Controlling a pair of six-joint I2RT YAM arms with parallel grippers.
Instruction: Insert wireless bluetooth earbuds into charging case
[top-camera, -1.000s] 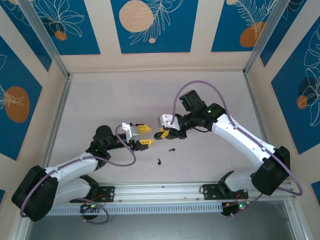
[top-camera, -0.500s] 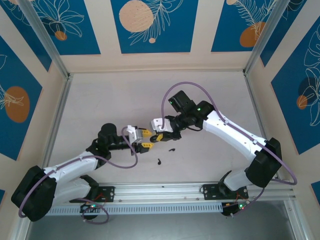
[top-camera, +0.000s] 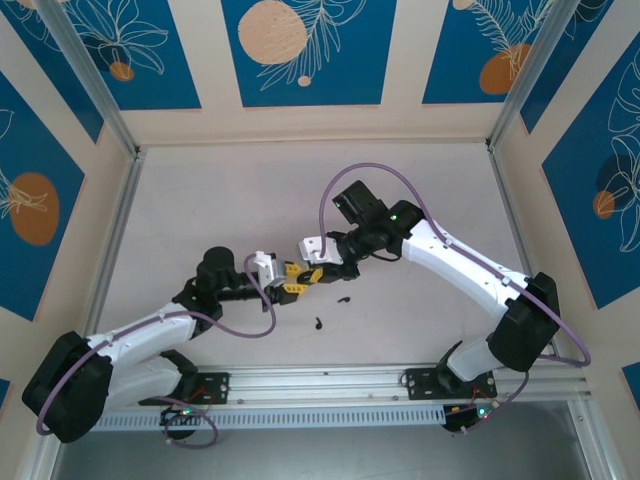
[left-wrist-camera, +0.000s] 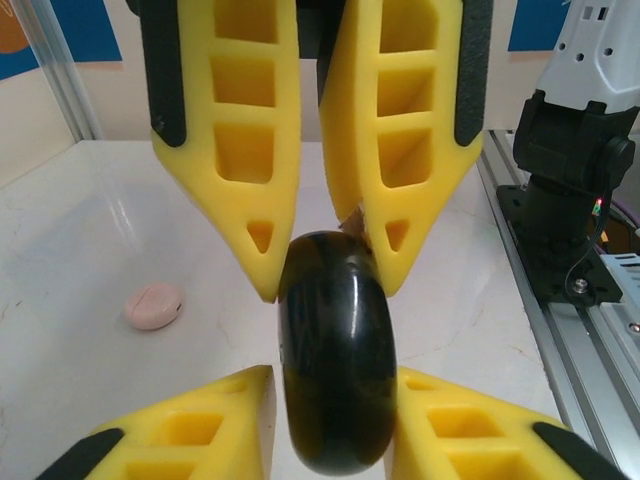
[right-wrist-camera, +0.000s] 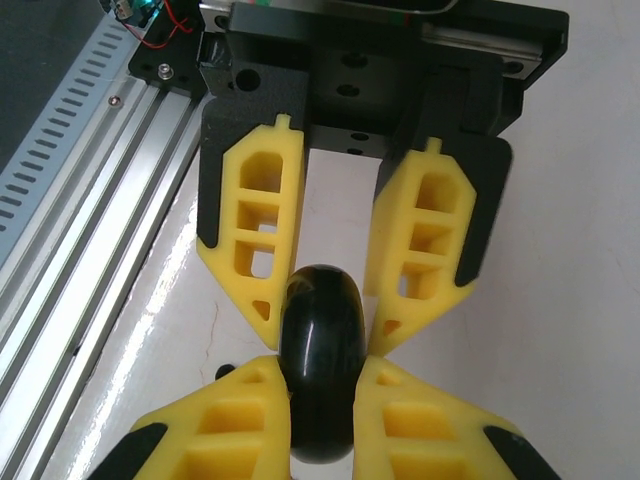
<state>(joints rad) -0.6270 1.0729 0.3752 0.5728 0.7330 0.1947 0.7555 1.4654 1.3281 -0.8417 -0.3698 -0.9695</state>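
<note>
Left gripper (top-camera: 292, 279) jaws are closing around, and right gripper (top-camera: 314, 272) jaws clench, the black charging case (left-wrist-camera: 336, 352): probably light, rigid, slick; grip its flat faces.

The left arm (top-camera: 140, 337) and right arm (top-camera: 470, 268) are glossy white shells linked by bulky black joints. Each trails a looping purple cable (top-camera: 398, 172) and stands on a black base (top-camera: 452, 367). The left gripper (top-camera: 292, 279) and right gripper (top-camera: 312, 273) carry wedge-shaped yellow foam fingers (left-wrist-camera: 280, 170) with rectangular cut-outs, edged by black strips, on a black mount (right-wrist-camera: 350, 80) dotted with screw holes.
</note>
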